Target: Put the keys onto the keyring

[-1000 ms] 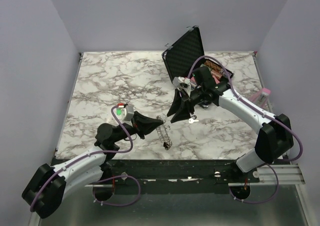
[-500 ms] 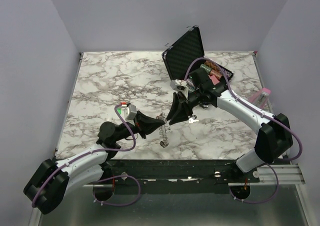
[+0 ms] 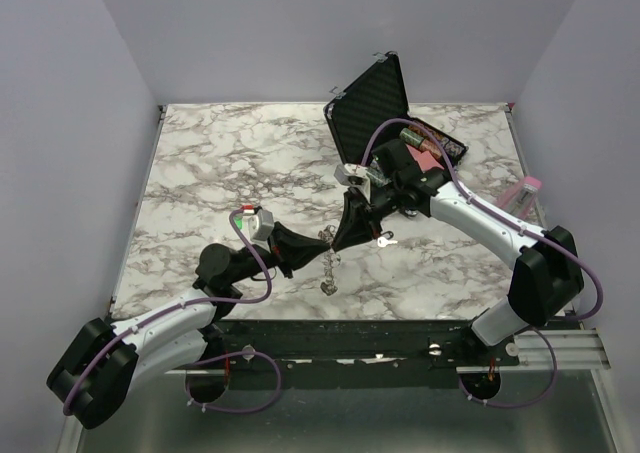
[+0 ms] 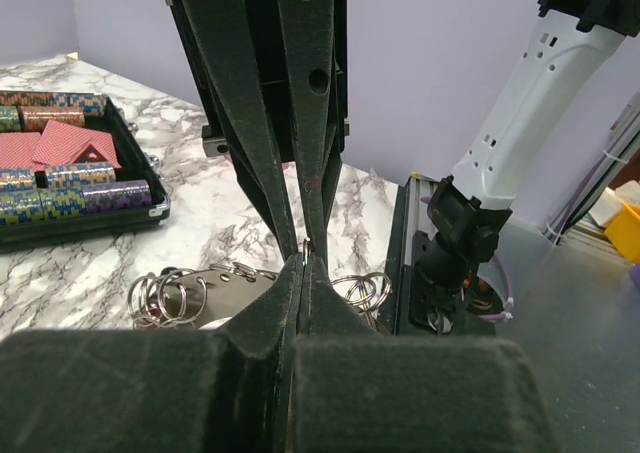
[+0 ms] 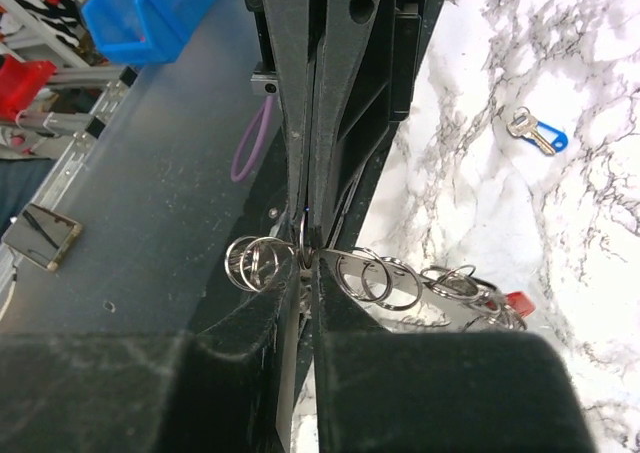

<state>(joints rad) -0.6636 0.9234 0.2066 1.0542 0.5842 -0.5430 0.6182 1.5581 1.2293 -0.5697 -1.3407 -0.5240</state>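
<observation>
The keyring is a silver metal chain with several split rings. It hangs between my two grippers, its lower end well above the table. My left gripper is shut on one of its rings, and in the left wrist view the rings spread to either side. My right gripper meets it tip to tip and is closing on the same ring, seen in the right wrist view with rings beside it. A small red head shows at the keyring's far end. One other key is clearly visible.
A small silver-and-blue key lies on the marble table just right of the grippers; it also shows in the right wrist view. An open black case of chips stands at the back right. A pink object sits at the right edge.
The left gripper has kept the keyring off the table and barely moved. The right gripper has moved left to meet it, and is now closing on the same ring.
</observation>
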